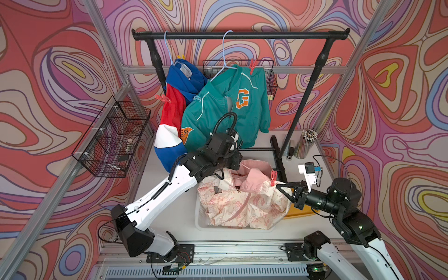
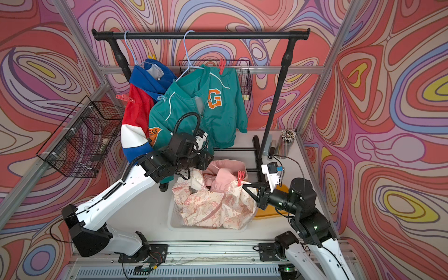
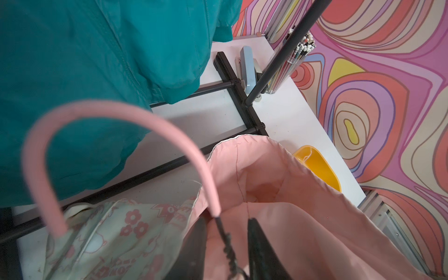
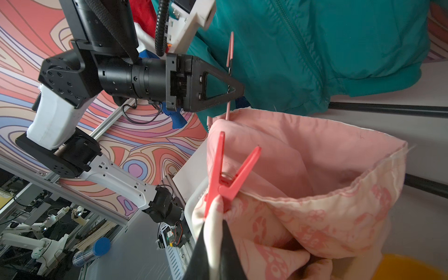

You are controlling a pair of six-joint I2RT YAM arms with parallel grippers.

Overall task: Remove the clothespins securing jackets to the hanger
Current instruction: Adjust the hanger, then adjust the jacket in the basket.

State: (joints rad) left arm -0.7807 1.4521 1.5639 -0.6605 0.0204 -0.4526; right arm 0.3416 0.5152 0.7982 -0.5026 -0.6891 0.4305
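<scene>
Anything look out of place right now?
Yes: the pink-and-cream jacket is off the rail, slumped over the white basket with a red clothespin clipped on. The teal jacket and blue hooded jacket hang.

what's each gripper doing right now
left gripper: open, jaws straddling the pink hanger at its wire neck
right gripper: shut on the pink-and-cream jacket

Both top views look steeply down from above the robot's edge of the worktop (image 1: 179,225) toward the garment rail (image 1: 242,35); their fields nearly coincide, offset sideways. The left wrist camera sits close behind its jaws, facing the teal jacket past the pink hanger hook (image 3: 101,114). The right wrist camera views the red clothespin (image 4: 225,179) at close range, the left arm (image 4: 145,77) beyond. Both wrist views share the pink jacket (image 3: 303,206) and teal jacket (image 3: 72,60).
</scene>
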